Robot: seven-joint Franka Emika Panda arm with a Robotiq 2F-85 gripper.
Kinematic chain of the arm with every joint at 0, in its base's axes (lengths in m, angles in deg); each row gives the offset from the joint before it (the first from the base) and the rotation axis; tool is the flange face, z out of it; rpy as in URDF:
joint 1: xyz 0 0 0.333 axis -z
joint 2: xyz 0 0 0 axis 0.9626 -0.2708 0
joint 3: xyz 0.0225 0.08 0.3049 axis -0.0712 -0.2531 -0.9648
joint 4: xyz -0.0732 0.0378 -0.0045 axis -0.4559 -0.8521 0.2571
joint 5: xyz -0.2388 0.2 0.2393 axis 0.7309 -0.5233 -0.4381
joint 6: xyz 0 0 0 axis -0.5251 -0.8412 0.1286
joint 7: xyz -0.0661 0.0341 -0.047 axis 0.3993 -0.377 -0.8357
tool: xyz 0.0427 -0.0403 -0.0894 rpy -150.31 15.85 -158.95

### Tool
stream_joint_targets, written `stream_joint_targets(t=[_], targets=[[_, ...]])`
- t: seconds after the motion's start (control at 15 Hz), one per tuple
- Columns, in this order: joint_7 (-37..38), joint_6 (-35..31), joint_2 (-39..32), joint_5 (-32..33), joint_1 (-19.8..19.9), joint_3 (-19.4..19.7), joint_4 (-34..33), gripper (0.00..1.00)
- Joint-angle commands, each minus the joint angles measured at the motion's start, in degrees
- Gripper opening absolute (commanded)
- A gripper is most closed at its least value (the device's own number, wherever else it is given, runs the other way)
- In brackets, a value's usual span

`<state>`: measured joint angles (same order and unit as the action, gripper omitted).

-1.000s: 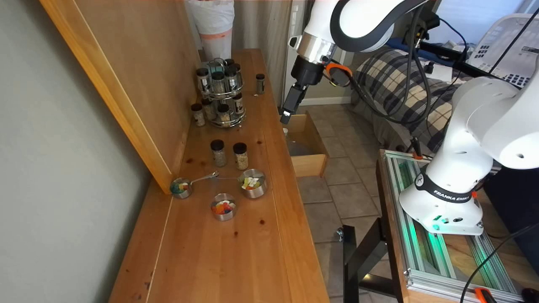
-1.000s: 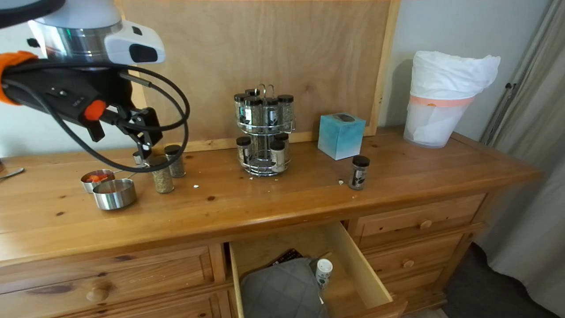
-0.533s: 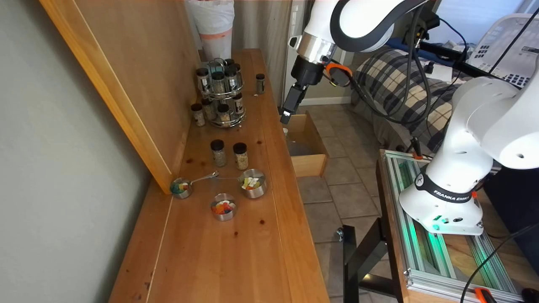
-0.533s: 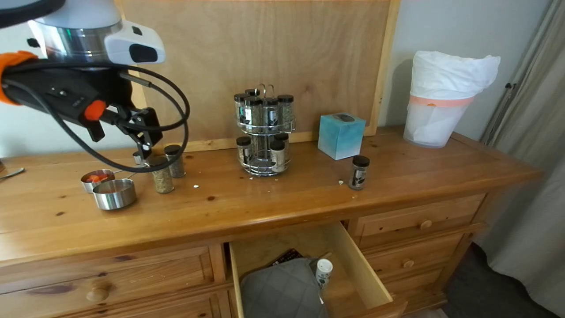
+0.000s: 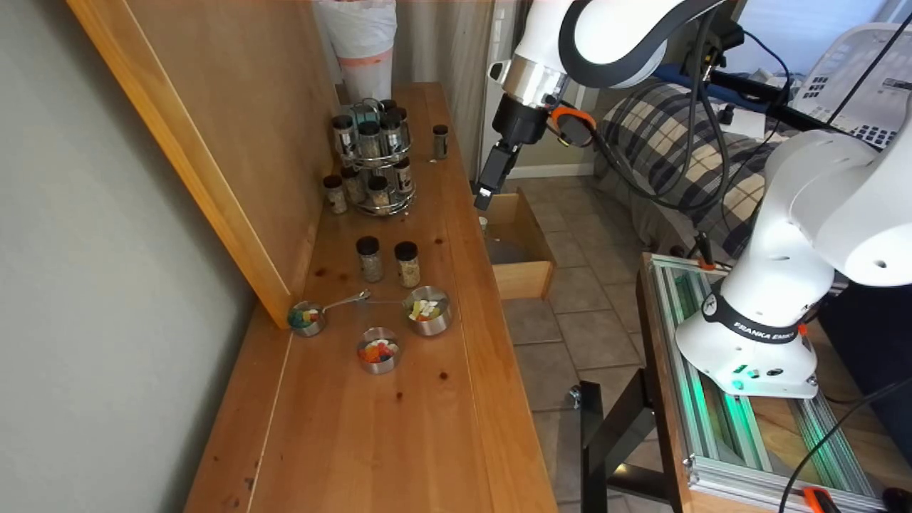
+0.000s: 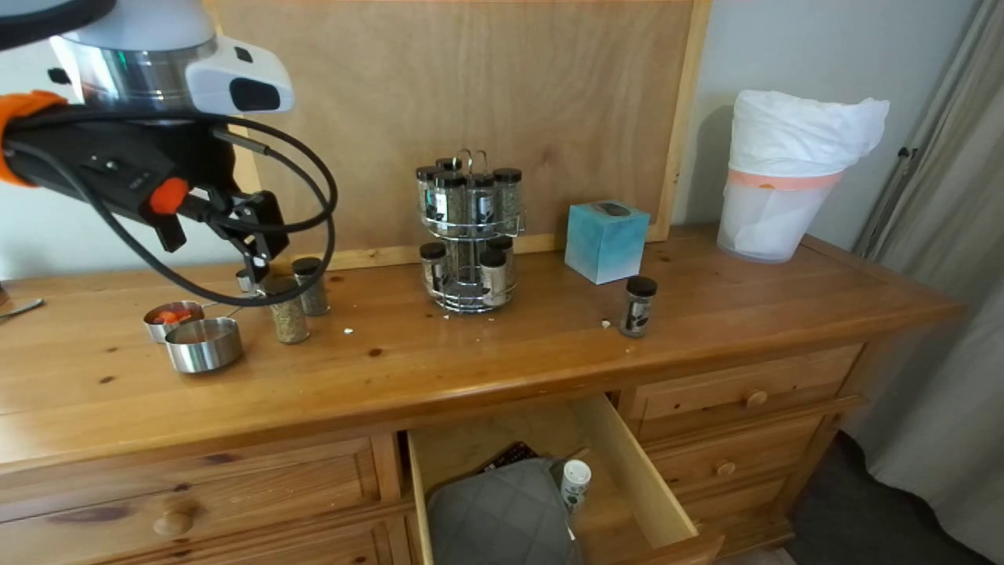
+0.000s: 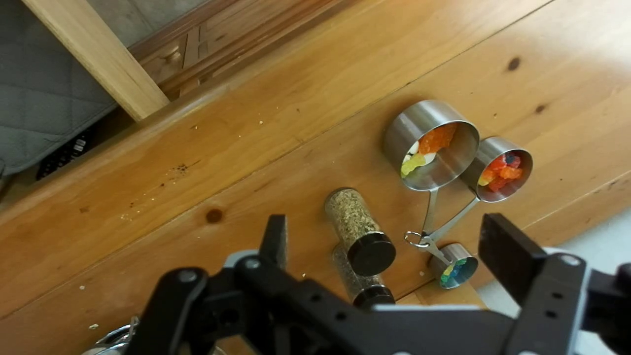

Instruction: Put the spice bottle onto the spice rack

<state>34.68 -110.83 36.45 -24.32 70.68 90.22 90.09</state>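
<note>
Jaws stand wide with nothing held, and the gripper (image 7: 387,236) hangs in the air clear of every jar, so the step in hand looks like lining up a pick. The spice bottle (image 7: 349,214) is most likely the one seen between the fingers (image 7: 273,241) in the wrist view, though a lone jar (image 6: 638,308) near the blue box (image 6: 598,247) could be meant instead. To take it cleanly, centre the gap over it before dropping, turn the wrist so one finger slips between it and the neighbouring jar (image 5: 370,259) just beside it, and keep off the handle of the largest measuring cup (image 7: 410,123). Squeeze the glass evenly below the cap, lift straight up, and try the space that shows at the front of the lower tier of the spice rack (image 6: 471,234), coming in level, since the upper tier would block a drop from above. The bottle stands upright on the tabletop (image 6: 502,361) near that cup: clear glass, black cap, filled with greenish-tan flakes.
</note>
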Motion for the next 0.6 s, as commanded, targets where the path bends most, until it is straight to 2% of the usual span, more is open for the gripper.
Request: stream_joint_targets(t=[0.0, 0.33, 0.53], targets=[[-0.3, 0.3, 0.0, -0.5, 1.1, -1.1, -0.1, 1.00], [-0.3, 0.3, 0.0, -0.5, 1.1, -1.1, -0.1, 1.00], [2.1, -3.1, -2.3, -1.7, 0.5, -2.6, -1.1, 1.00]])
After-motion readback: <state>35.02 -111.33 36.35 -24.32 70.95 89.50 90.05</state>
